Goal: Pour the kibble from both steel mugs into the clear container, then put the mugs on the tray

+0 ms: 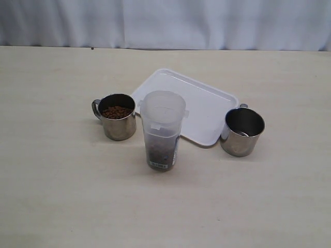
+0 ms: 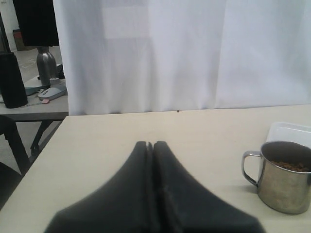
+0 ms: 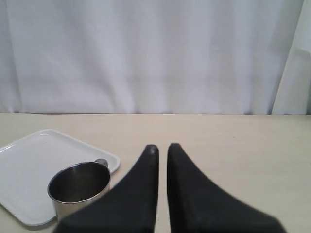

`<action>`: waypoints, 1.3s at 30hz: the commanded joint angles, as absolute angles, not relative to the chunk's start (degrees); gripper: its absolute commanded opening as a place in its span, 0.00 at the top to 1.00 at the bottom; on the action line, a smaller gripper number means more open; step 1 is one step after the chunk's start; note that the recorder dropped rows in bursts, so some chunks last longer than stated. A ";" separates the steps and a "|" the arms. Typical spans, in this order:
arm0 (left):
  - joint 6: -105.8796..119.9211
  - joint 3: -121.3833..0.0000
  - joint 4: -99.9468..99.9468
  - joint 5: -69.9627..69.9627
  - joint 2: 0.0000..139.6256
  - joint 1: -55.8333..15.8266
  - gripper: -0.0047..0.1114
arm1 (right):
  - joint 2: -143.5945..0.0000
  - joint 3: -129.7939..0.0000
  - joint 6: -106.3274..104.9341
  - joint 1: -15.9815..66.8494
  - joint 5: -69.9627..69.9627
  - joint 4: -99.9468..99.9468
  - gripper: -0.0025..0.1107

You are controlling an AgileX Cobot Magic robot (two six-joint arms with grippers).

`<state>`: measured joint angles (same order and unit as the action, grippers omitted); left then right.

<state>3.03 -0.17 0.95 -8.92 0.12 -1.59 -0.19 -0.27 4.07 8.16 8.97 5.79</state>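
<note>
On bench (image 1: 62, 196) left of container (image 1: 162, 129), kibble mug (image 1: 118, 116), handle facing nearer left end effector (image 2: 150, 144); it and right end effector (image 3: 163, 146) pressed together, empty.

Pale table (image 1: 62, 196); white curtain (image 1: 165, 20) along far edge.

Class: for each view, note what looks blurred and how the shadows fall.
Left wrist view: left tool blurs close up, the kibble mug is sharper. Right wrist view: right tool equally soft. Exterior view: even light, faint shadow beside the clear container.
</note>
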 commanded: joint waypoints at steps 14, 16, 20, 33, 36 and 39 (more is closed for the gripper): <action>2.96 0.00 0.82 -8.14 0.00 -2.04 0.96 | 0.00 0.00 -2.33 8.09 9.26 1.63 0.94; 2.96 0.00 0.82 -8.14 0.00 -2.04 0.96 | 0.00 0.00 -2.33 8.09 9.26 1.63 0.94; 2.96 0.00 0.82 -8.14 0.00 -2.04 0.96 | 0.00 0.00 -2.33 8.09 9.26 1.63 0.94; 2.96 0.00 0.82 -8.14 0.00 -2.04 0.96 | 0.00 0.00 -2.10 10.72 9.26 1.63 0.94; 2.96 0.00 0.82 -8.14 0.00 -2.04 0.96 | 0.00 0.00 -2.10 10.72 9.26 1.63 0.94; 2.96 0.00 0.82 -8.14 0.00 -2.04 0.96 | 0.00 0.00 -2.10 10.72 9.26 1.63 0.94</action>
